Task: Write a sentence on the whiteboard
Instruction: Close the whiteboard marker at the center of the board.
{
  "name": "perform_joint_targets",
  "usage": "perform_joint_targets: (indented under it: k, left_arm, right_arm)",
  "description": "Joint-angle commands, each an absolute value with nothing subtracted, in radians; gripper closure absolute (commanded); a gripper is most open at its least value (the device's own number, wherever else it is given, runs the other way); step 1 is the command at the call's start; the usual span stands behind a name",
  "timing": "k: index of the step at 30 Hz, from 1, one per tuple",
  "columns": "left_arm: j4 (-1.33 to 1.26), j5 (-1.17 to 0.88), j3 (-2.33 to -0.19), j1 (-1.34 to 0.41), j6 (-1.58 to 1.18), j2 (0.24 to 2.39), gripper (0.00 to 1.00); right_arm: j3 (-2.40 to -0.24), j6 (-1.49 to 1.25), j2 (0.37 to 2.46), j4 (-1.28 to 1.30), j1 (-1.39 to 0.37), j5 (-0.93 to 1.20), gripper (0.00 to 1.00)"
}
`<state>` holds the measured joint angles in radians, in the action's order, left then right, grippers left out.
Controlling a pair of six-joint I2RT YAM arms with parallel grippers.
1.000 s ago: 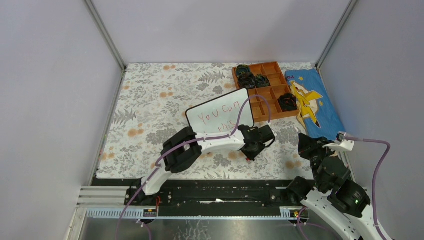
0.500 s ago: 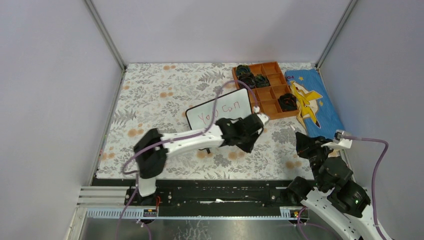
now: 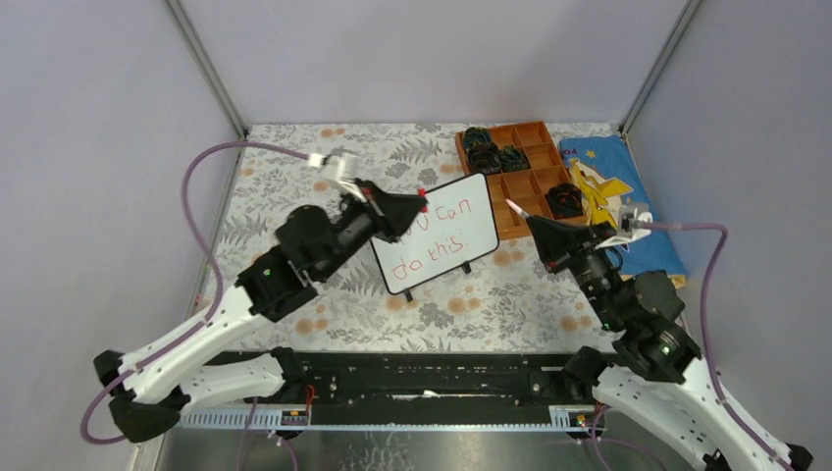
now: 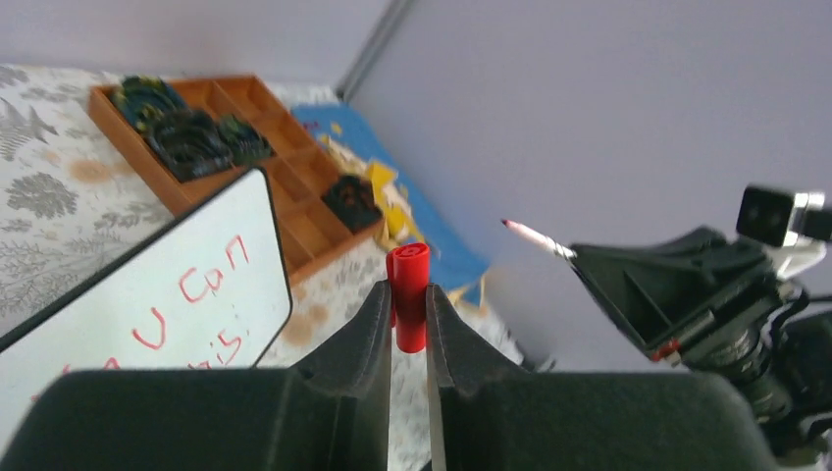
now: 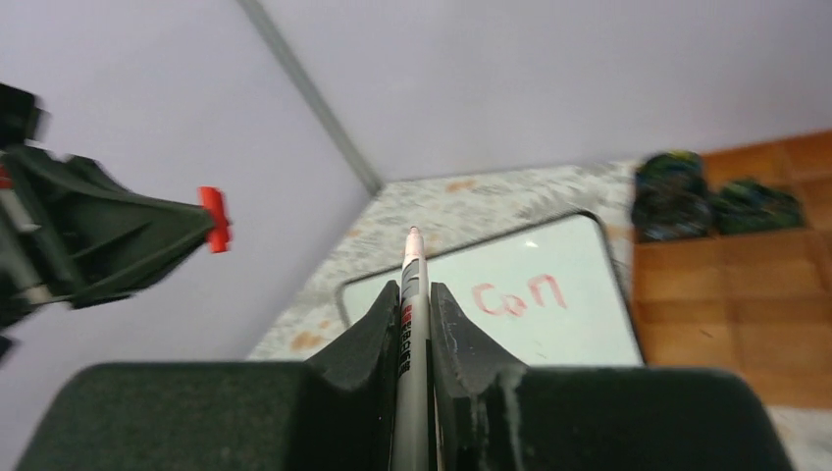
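The whiteboard (image 3: pixel 451 257) lies tilted in the middle of the table. The sentence (image 3: pixel 439 237) in red reads "u can / do this"; its first letters are hidden behind my left gripper (image 3: pixel 416 203). That gripper is raised over the board's upper left corner and is shut on a red marker cap (image 4: pixel 408 291). My right gripper (image 3: pixel 543 234) is raised to the right of the board and is shut on a grey marker (image 5: pixel 411 324), its tip (image 3: pixel 510 204) pointing towards the board. The two grippers face each other. The board also shows in the left wrist view (image 4: pixel 128 314) and the right wrist view (image 5: pixel 510 304).
A brown compartment tray (image 3: pixel 533 186) holding dark objects (image 3: pixel 483 153) stands behind and right of the board. A blue cloth with a yellow Pikachu (image 3: pixel 618 206) lies at the far right. Grey walls enclose the flowered table top (image 3: pixel 285 196).
My left arm swung from the board's lower right to its upper left and rose. My right arm rose and moved towards the board. The words "do this" are now uncovered.
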<state>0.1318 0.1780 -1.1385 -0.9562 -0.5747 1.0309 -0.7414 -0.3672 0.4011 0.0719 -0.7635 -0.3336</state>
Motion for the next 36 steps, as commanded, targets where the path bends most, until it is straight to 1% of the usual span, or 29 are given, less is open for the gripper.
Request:
perform_joint_targets:
  k: [1,6,12,16,20,24,29,36]
  left_arm:
    - [-0.233,0.229,-0.948,-0.892,-0.716,0.898,1.00]
    - [-0.421,0.245,-0.826,-0.854,-0.828,0.781,1.00]
    - [-0.542,0.270,-0.759,-0.851,-0.940,0.709,1.00]
    - [-0.556,0.288,-0.752,-0.851,-0.954,0.684,1.00]
    - [-0.545,0.338,-0.749,-0.851,-0.929,0.653,1.00]
    - [-0.527,0.392,-0.759,-0.849,-0.906,0.627,1.00]
    - [-0.537,0.415,-0.781,-0.850,-0.907,0.627,1.00]
    - [-0.582,0.421,-0.813,-0.847,-0.942,0.653,1.00]
  right_arm:
    - [-0.737,-0.440,0.466,-0.275,-0.758,-0.103,1.00]
    - [-0.692,-0.549,0.526,-0.479,-0.758,-0.006,1.00]
    - [-0.684,-0.571,0.604,-0.626,-0.768,-0.008,1.00]
    - [-0.742,-0.481,0.709,-0.665,-0.821,-0.076,1.00]
    - [-0.831,-0.342,0.817,-0.695,-0.921,-0.135,1.00]
    - [-0.825,-0.290,0.868,-0.764,-1.000,-0.148,1.00]
    - [-0.760,-0.274,0.905,-0.934,-1.045,-0.101,1.00]
    - [-0.773,-0.303,0.963,-1.082,-1.081,-0.020,1.00]
